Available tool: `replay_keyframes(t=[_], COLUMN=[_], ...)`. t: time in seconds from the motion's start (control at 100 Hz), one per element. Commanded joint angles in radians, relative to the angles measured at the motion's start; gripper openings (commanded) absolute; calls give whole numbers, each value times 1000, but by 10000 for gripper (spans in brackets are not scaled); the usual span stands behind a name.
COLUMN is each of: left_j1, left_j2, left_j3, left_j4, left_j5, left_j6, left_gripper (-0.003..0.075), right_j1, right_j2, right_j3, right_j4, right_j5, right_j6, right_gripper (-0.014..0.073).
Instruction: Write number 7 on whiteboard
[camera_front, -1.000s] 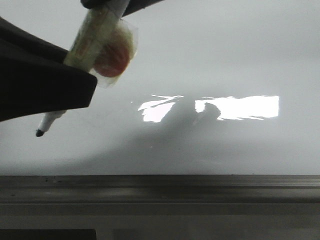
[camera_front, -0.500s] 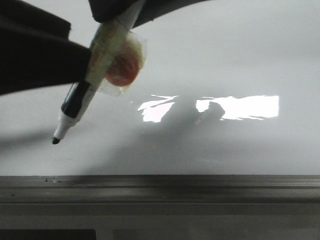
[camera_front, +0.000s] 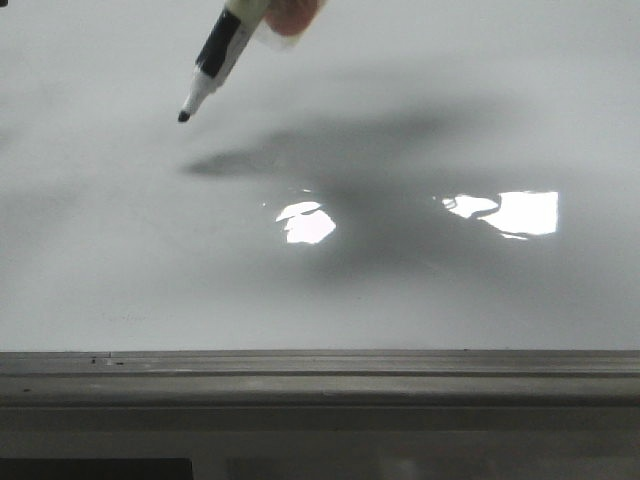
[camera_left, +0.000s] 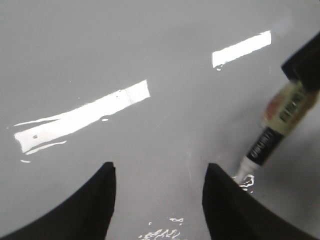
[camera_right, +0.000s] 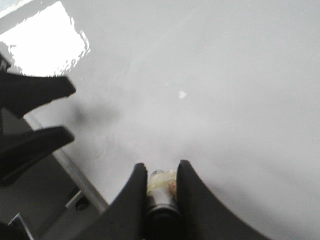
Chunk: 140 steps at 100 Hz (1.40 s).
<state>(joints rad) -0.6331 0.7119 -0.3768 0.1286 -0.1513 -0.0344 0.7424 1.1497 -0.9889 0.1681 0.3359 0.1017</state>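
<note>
Glossy pale whiteboard (camera_front: 420, 130) lies unmarked; right pincer (camera_right: 161, 176) grips marker (camera_front: 215, 62).

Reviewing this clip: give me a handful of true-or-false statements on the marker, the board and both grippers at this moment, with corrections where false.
1. The right gripper is shut on the marker. True.
2. A finished 7 is already drawn on the whiteboard. False: no marker line shows on the board.
3. The left gripper holds the marker. False: its jaws stand apart with nothing between them.
4. The marker's cap is off, its black tip bare. True.
5. The marker lies flat on the ledge. False: it is held tilted over the board.
</note>
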Motion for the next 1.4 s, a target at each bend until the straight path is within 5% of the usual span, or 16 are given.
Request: replay_keyframes(t=[0.0, 0.38, 0.75, 1.03, 1.39], left_j1=[-4, -7, -7, -16, -229], left_j2=[-4, -4, -4, 1, 149], left_j3=[-38, -38, -38, -38, -36], left_j4=[-14, -14, -12, 71, 103], left_j5=[-75, -75, -75, -44, -93], left_j6=[-10, -10, -10, -10, -10], left_gripper=[367, 367, 367, 367, 367], right_j1=[-29, -84, -171, -50, 100], right_j2=[11, 99, -2, 7, 7], right_j3=[-76, -120, -118, 30, -54], right_j4=[-10, -38, -84, -56, -60], right_j5=[-71, -57, 105, 109, 58], right_j6=[0, 0, 0, 26, 26], right_gripper=[-72, -72, -63, -63, -63])
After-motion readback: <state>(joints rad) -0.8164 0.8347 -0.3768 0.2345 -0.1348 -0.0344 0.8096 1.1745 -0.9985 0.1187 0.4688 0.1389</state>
